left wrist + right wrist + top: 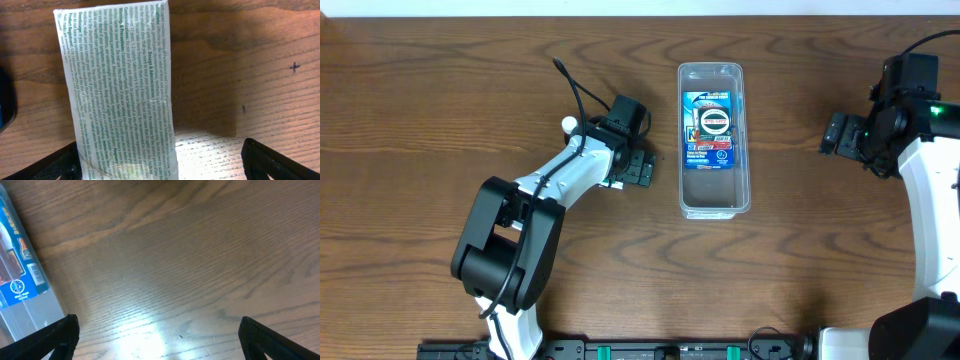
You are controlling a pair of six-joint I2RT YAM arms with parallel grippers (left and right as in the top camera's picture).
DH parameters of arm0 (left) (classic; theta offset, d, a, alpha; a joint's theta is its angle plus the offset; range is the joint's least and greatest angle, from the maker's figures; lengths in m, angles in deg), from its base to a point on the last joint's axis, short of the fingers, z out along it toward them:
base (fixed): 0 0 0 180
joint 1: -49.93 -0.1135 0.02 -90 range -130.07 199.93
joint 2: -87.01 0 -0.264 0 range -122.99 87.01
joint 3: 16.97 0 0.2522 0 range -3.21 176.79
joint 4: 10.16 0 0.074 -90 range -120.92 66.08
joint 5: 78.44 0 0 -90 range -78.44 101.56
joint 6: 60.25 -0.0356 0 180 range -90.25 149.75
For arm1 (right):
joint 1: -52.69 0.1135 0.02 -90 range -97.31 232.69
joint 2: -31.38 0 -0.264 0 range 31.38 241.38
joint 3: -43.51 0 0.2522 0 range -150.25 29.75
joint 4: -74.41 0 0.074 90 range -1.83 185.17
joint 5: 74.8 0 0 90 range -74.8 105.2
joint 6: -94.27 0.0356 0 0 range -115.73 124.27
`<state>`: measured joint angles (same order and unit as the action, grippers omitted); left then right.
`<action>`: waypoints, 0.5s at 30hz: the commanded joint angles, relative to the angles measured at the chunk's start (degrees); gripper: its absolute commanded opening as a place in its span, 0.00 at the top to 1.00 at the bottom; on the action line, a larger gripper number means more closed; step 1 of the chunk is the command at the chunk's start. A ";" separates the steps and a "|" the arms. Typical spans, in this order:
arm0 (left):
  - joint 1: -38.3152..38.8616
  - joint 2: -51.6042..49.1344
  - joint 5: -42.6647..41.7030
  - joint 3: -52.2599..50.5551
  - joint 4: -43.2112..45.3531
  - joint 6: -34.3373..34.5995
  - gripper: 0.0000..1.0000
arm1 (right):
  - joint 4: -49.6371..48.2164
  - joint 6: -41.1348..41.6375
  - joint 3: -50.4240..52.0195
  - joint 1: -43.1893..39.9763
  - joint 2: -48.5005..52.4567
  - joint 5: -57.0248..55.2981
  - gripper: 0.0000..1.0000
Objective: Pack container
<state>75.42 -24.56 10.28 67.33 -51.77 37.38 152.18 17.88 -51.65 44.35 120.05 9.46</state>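
Note:
The container (713, 205) is a clear, long plastic bin standing at the table's middle. A blue box (710, 128) lies flat in its far half. The bin's near half shows bare. My left gripper (638, 166) is just left of the bin, low over the table. In the left wrist view its jaws (162, 167) are open around a white box with green print (120, 85), which lies on the wood against the left finger. That box is hidden under the wrist in the overhead view. My right gripper (836, 134) is open and empty, right of the bin.
The right wrist view shows the open jaws (160, 342) over bare wood, with the bin's wall (25, 315) and the blue box (15, 260) at the left edge. Both arm bases stand at the table's near edge.

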 commanded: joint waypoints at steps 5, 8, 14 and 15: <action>-0.35 -0.63 0.31 0.94 2.08 -0.31 0.02 | 0.04 0.70 -0.11 -0.26 0.17 0.17 0.02; -0.35 -0.63 0.31 0.94 2.78 -0.28 0.02 | 0.04 0.70 -0.11 -0.28 0.17 0.17 0.01; -0.35 -0.63 0.50 0.94 2.67 -0.33 0.02 | 0.02 0.70 -0.11 -0.28 0.17 0.17 0.01; -0.35 -0.63 0.50 0.94 2.64 -0.33 0.02 | 0.04 0.70 -0.11 -0.26 0.17 0.17 0.01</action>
<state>75.42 -24.56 10.28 67.33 -49.08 37.38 152.20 17.88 -51.65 44.35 120.05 9.46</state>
